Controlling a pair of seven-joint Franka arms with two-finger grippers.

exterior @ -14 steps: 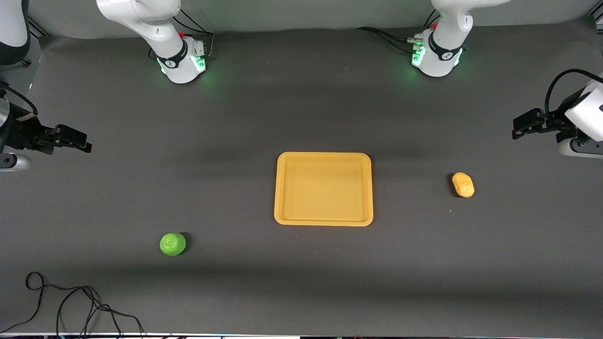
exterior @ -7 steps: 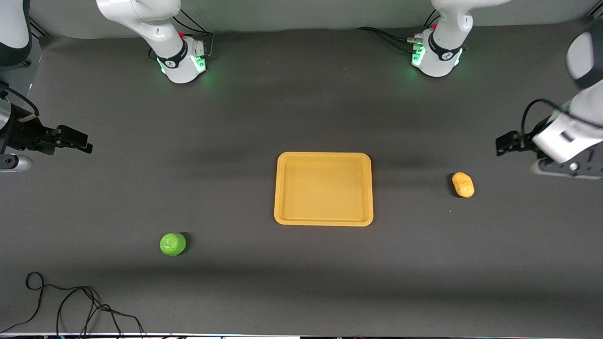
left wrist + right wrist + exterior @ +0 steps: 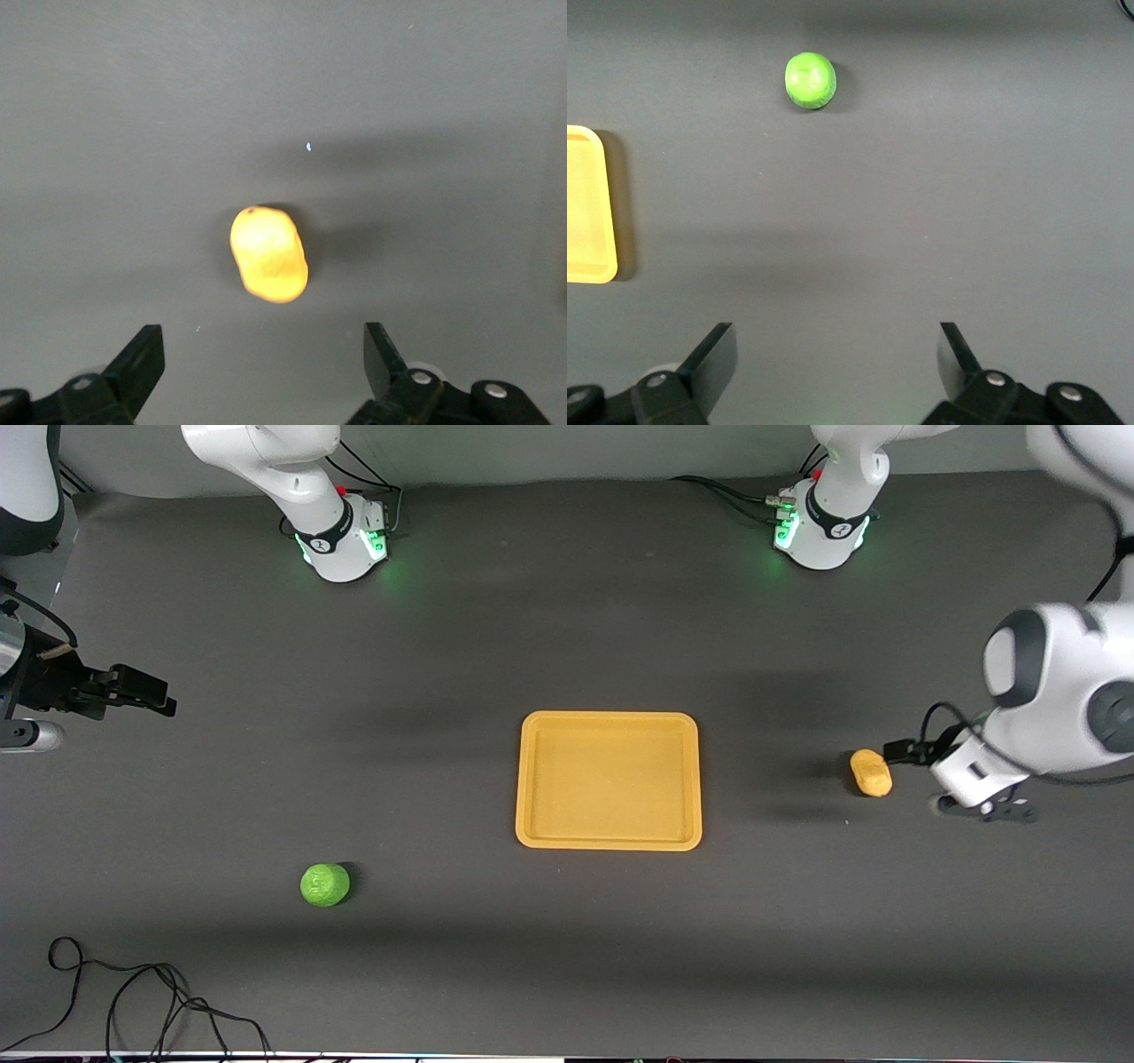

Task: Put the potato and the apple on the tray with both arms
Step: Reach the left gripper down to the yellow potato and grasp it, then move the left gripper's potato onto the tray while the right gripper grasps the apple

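Spread wide, the left gripper [image 3: 257, 372] hangs over the bare mat just beside the potato [image 3: 268, 253], toward the left arm's end of the table from it, with nothing between its fingers. In the front view the left gripper [image 3: 899, 751] shows only as a dark tip next to the potato [image 3: 871, 772], so whether it touches the lump is hard to judge; the wrist view suggests it does not.

The potato lies on the mat well apart from the tray [image 3: 609, 840], toward the left arm's end. It looks light, rigid and slightly bumpy, so it should hold firm if pinched across its narrow middle rather than its rounded ends.

The right gripper [image 3: 146, 692] waits open, far from the tray. The apple [image 3: 325, 885] rests nearer the front camera than the tray, toward the right arm's end.
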